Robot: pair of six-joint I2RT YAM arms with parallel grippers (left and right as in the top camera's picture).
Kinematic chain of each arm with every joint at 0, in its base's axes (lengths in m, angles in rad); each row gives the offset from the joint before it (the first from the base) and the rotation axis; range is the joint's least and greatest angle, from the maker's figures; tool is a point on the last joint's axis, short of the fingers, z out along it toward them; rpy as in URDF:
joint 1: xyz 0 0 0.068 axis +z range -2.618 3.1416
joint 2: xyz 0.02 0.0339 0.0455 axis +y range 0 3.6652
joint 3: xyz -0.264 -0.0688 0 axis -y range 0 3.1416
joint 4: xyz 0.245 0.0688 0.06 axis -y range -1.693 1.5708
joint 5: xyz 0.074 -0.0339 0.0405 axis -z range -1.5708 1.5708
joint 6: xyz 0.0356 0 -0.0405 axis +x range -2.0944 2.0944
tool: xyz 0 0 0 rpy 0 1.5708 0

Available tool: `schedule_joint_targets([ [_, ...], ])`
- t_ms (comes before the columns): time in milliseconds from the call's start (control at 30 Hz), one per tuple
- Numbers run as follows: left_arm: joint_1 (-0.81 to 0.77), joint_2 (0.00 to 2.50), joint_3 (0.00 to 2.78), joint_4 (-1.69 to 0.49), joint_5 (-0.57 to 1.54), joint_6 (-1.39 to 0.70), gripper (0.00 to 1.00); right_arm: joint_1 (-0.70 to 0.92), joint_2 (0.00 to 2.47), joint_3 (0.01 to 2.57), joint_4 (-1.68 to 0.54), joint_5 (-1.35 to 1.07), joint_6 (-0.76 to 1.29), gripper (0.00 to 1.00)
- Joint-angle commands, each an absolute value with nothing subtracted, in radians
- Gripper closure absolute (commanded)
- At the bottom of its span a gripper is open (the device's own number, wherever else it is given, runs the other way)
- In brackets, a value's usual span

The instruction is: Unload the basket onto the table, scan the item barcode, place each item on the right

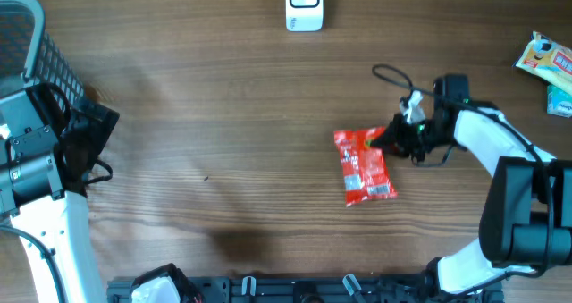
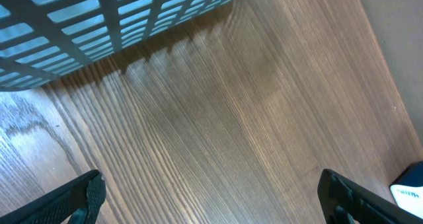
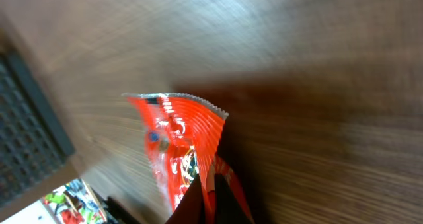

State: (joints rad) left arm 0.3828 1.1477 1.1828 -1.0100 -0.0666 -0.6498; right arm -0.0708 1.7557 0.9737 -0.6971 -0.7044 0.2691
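One brown wood-grain table [image 1: 223, 115] is set for scanning; a pale blue plastic mesh basket [image 1: 36, 44] is kept at its left edge, with the left gripper [image 2: 211, 201] held wide and empty beside it; the red crinkled foil snack packet [image 1: 364, 164] lies right of centre, its top corner pinched by the closed right gripper [image 1: 398, 135], presumably for carrying to the small white scanner [image 1: 304, 6] at the far edge; white print is seen on the packet, but nothing can be read.
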Motion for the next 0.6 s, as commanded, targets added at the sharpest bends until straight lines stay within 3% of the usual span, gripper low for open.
schedule_joint_targets([
  [0,0.389,1.152,1.185,-1.008,-0.080,-0.662,0.00,-0.065,1.683,1.115,-0.718,-0.694,0.292,0.96],
  [267,0.389,1.152,1.185,-1.008,-0.080,-0.662,0.00,0.031,1.469,1.349,-0.884,-0.194,0.288,0.96],
  [467,0.389,1.152,1.185,-1.008,-0.080,-0.662,0.00,0.390,1.495,1.328,-0.873,0.401,0.352,0.96],
  [567,0.389,1.152,1.185,-1.008,-0.080,-0.662,0.00,0.537,1.635,1.327,-0.866,0.484,0.408,0.96],
])
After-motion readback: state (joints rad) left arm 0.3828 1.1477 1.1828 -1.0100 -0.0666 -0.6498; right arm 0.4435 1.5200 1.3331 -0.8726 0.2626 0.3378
